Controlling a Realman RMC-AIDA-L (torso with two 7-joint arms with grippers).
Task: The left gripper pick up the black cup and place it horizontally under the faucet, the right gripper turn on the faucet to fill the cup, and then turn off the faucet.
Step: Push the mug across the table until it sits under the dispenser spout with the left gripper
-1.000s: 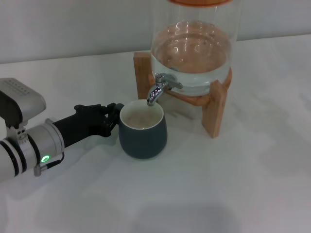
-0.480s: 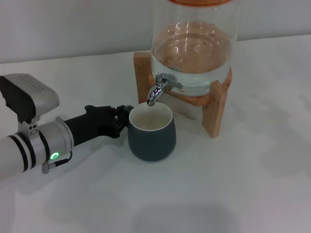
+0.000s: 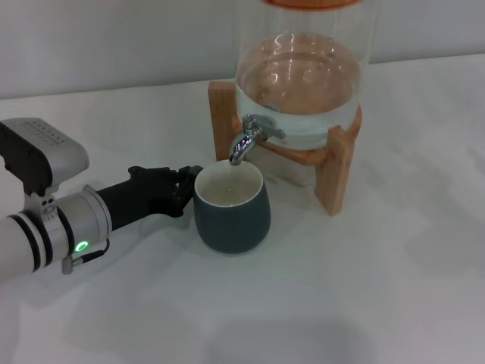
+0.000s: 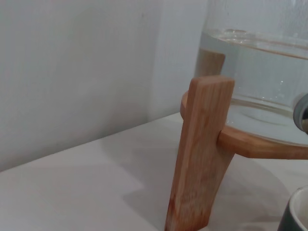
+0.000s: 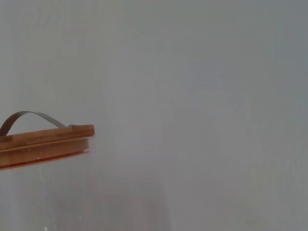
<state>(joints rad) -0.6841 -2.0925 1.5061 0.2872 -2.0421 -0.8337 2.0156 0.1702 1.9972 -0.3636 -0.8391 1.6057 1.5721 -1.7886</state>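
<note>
One step looks nearly done: the left pincer (image 3: 184, 189) grips the black cup (image 3: 231, 208) by its handle side, upright under the faucet (image 3: 248, 138), whose lever remains unturned by the unseen right pincer.

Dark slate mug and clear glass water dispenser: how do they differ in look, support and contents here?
The rounded dark slate-grey mug is opaque and squat; the clear glass dispenser is see-through and far larger. The mug rests directly on the white table; the dispenser sits raised on a wooden stand. The mug's cream inside looks empty; the dispenser holds water. Both stand upright.
</note>
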